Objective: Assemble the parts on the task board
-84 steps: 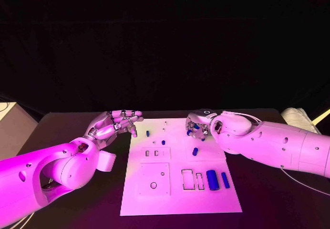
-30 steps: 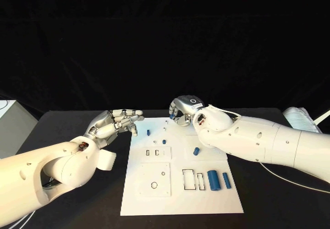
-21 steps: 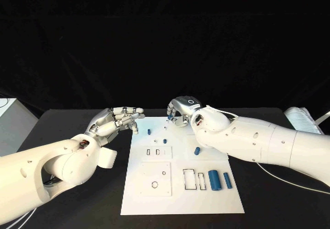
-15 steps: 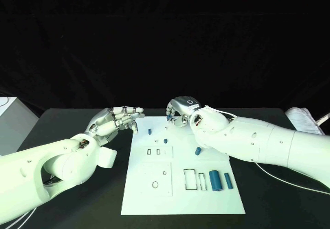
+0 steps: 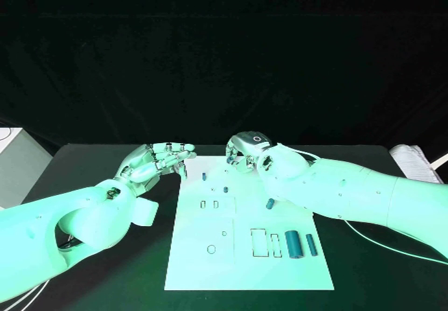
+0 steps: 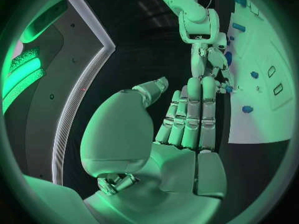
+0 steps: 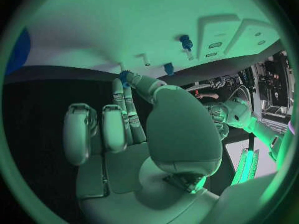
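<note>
1. At the near right of the white task board [image 5: 201,259], two blue cylinders [image 5: 293,243] lie side by side next to rectangular slots.
2. Mid-board, a small blue part [image 5: 270,203] lies flat; two short blue pegs [image 5: 225,189] stand farther in.
3. The left hand [image 5: 154,162] hovers just left of the board's far corner, fingers loosely curled and apart, holding nothing.
4. The right hand [image 5: 246,150] is over the far edge, pinching a small blue piece [image 7: 124,76] at its fingertips.

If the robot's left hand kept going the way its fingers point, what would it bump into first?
Probably the right hand, which pinches a small blue part just past the left hand's fingertips, above the task board's far edge. Depth is unclear.
</note>
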You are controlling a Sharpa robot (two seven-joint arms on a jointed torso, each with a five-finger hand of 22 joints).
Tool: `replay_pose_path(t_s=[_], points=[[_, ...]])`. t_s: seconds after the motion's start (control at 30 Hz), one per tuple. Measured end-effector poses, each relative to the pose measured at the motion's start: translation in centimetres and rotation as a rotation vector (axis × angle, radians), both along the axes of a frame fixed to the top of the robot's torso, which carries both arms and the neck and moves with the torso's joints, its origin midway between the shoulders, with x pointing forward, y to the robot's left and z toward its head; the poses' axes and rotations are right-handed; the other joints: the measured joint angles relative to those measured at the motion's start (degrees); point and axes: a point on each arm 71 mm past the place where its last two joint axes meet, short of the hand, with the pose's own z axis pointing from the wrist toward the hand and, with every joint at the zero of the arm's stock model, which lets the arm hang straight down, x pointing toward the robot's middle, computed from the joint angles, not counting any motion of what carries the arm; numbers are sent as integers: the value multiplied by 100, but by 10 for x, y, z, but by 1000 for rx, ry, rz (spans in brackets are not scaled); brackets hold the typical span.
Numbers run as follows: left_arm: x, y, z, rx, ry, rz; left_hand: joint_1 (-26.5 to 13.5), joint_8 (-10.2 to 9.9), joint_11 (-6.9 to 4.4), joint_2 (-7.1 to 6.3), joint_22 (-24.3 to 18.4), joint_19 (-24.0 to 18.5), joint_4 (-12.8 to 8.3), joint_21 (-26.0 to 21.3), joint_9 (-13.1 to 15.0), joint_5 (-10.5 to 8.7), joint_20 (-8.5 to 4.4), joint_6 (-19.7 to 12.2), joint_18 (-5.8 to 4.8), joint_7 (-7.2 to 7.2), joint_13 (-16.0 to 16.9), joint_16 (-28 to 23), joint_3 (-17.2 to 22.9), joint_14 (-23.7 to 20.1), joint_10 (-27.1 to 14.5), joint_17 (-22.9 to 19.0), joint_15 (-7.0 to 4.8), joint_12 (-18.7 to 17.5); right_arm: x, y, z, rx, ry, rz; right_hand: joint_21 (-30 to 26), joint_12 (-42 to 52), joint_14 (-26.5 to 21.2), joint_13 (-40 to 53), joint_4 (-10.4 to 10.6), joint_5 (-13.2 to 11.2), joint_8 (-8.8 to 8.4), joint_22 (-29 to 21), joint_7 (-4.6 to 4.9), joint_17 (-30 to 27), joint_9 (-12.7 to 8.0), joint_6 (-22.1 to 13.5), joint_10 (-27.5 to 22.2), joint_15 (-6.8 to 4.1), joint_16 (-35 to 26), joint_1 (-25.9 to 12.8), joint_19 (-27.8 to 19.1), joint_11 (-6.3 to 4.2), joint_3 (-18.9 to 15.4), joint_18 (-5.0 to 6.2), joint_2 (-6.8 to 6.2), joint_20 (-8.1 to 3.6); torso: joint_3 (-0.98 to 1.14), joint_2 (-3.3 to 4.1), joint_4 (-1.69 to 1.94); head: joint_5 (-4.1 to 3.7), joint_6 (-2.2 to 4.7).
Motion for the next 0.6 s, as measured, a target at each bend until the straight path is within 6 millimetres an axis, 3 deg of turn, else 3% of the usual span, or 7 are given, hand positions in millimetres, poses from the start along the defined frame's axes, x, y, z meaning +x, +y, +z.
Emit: replay_pose_path(t_s=[0.6], points=[[0, 1, 2, 0, -3, 1, 0, 0, 21, 0, 10, 0, 0, 0, -1, 0, 0, 0, -1, 0, 0, 34, 0, 0, -21, -1, 0, 0, 4, 3, -3, -20, 17, -12, 0, -15, 0, -2, 0, -6, -11, -1, 8, -24, 6, -8, -1, 0, 0, 0, 0, 1, 0, 1, 0, 0, 0, 13, 1, 3, 7]])
